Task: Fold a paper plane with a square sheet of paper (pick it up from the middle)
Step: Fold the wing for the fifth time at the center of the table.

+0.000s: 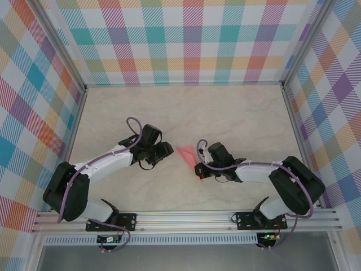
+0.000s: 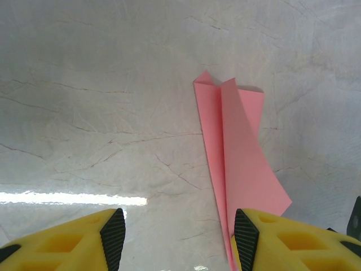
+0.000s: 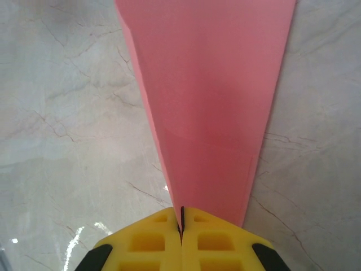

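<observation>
The square sheet of paper is folded into a narrow salmon-pink dart, the paper plane [image 1: 185,153], lying near the table's middle between the two arms. My right gripper [image 3: 181,226] is shut on its narrow end, and the pink paper [image 3: 214,101] widens away from the jaws. In the top view the right gripper [image 1: 202,167] sits at the paper's near end. My left gripper [image 1: 168,150] stands open just left of the paper. In the left wrist view the plane [image 2: 237,152] runs under the right fingertip [image 2: 246,237], and bare table shows between the fingertips of the left gripper [image 2: 175,236].
The marble-look tabletop [image 1: 237,113] is ringed by checked walls [image 1: 180,39] on three sides. An aluminium rail [image 1: 186,217] carries both arm bases along the near edge.
</observation>
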You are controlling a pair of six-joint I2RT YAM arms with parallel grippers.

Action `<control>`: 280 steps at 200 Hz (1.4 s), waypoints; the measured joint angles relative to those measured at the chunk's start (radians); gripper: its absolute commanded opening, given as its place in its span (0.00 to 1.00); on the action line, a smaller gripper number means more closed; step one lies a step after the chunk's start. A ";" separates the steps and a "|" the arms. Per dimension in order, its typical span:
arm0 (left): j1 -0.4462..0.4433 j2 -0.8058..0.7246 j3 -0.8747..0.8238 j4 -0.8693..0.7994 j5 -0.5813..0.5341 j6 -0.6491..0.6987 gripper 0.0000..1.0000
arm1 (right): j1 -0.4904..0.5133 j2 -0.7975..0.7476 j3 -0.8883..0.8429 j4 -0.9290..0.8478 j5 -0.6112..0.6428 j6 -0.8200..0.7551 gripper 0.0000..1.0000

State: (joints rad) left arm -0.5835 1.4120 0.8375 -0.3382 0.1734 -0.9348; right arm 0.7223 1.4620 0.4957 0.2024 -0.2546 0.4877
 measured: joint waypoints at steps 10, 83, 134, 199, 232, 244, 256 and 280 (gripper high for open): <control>0.000 0.000 -0.005 0.000 0.001 0.000 0.55 | -0.009 0.000 -0.006 0.013 -0.019 0.010 0.00; 0.000 0.000 -0.016 0.016 0.016 0.000 0.55 | -0.074 0.070 -0.016 0.107 -0.169 0.083 0.00; 0.000 0.000 -0.016 0.030 0.019 0.000 0.55 | -0.101 0.119 -0.016 0.151 -0.245 0.137 0.00; 0.000 0.000 -0.024 0.038 0.026 0.000 0.53 | -0.148 0.161 -0.025 0.239 -0.326 0.221 0.01; 0.000 0.000 -0.036 0.069 0.035 0.000 0.53 | -0.161 0.187 -0.036 0.268 -0.349 0.269 0.02; 0.000 0.000 -0.037 0.079 0.036 0.000 0.52 | -0.165 0.192 -0.036 0.270 -0.354 0.285 0.02; 0.000 0.000 -0.037 0.085 0.039 0.000 0.52 | -0.171 0.202 -0.036 0.277 -0.360 0.301 0.02; 0.000 0.000 -0.037 0.087 0.043 0.000 0.52 | -0.186 0.231 -0.036 0.302 -0.389 0.337 0.02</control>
State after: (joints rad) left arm -0.5835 1.4124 0.8005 -0.2512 0.2169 -0.9344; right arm 0.5362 1.6932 0.4599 0.5045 -0.6437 0.8246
